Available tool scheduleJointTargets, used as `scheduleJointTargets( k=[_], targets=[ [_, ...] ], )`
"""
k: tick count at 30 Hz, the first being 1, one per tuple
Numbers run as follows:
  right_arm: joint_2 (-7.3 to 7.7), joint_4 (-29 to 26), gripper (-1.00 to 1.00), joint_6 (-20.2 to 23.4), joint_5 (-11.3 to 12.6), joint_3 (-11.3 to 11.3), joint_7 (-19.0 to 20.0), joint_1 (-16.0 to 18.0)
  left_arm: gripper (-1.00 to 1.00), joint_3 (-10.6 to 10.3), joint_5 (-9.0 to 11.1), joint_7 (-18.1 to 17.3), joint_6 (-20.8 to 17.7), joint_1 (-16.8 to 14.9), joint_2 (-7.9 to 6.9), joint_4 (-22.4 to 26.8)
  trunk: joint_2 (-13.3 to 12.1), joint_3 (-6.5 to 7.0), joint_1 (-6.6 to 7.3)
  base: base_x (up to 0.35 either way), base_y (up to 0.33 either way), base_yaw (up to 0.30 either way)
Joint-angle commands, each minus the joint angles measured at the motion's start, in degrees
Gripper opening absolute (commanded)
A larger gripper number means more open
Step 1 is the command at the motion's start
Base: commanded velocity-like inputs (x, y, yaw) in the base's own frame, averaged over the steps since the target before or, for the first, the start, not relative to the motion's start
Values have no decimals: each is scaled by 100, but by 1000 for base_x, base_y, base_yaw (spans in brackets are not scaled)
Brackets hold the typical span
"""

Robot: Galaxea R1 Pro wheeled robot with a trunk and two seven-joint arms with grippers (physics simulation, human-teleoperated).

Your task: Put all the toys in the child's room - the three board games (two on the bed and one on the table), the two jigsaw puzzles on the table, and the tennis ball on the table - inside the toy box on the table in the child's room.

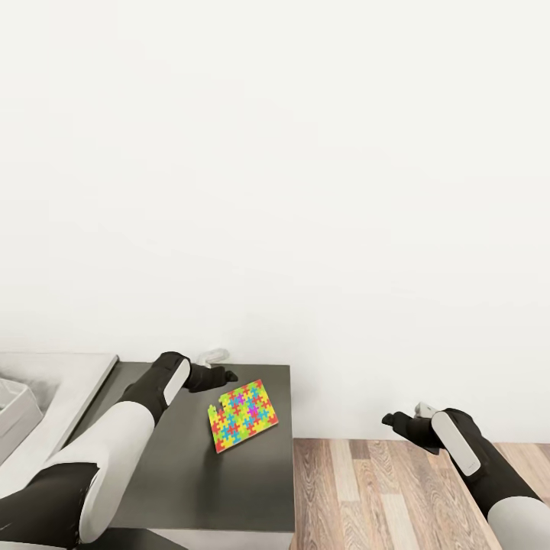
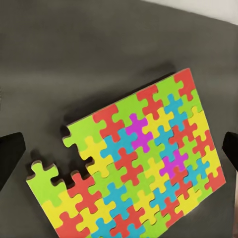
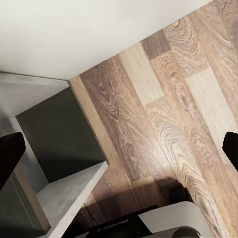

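Observation:
A jigsaw puzzle (image 1: 243, 415) of yellow, red, blue, green and pink pieces lies flat on a dark grey top (image 1: 191, 473), close to its right edge. One piece is absent from its edge. My left gripper (image 1: 221, 376) hovers just behind and left of the puzzle, open. In the left wrist view the jigsaw puzzle (image 2: 144, 163) lies between the spread fingertips (image 2: 10, 158), untouched. A corner of the pale grey toy box (image 1: 15, 412) shows at the far left on the pale table (image 1: 76, 374). My right gripper (image 1: 397, 420) hangs open and empty over the floor.
The dark top's right edge drops to a brown wood-plank floor (image 1: 382, 489). A white wall (image 1: 305, 191) stands right behind the furniture. In the right wrist view a grey furniture side (image 3: 59, 134) stands on the floor (image 3: 163, 109).

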State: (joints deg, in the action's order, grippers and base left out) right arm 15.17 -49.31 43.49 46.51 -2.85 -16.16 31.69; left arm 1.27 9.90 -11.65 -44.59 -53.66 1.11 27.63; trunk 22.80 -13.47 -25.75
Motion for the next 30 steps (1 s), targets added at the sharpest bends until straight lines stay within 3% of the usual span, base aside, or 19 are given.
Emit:
scheduleJointTargets(
  k=[1,30],
  targets=[
    [6,-6,100,7,62,-21,-56,4,100,13,22,4,-34,-4,2,5,12,-17,-3,0,0,0],
    [12,1,100,19,61,-14,-54,4,100,13,21,5,-32,-4,3,5,12,-278,-3,0,0,0]
  ],
)
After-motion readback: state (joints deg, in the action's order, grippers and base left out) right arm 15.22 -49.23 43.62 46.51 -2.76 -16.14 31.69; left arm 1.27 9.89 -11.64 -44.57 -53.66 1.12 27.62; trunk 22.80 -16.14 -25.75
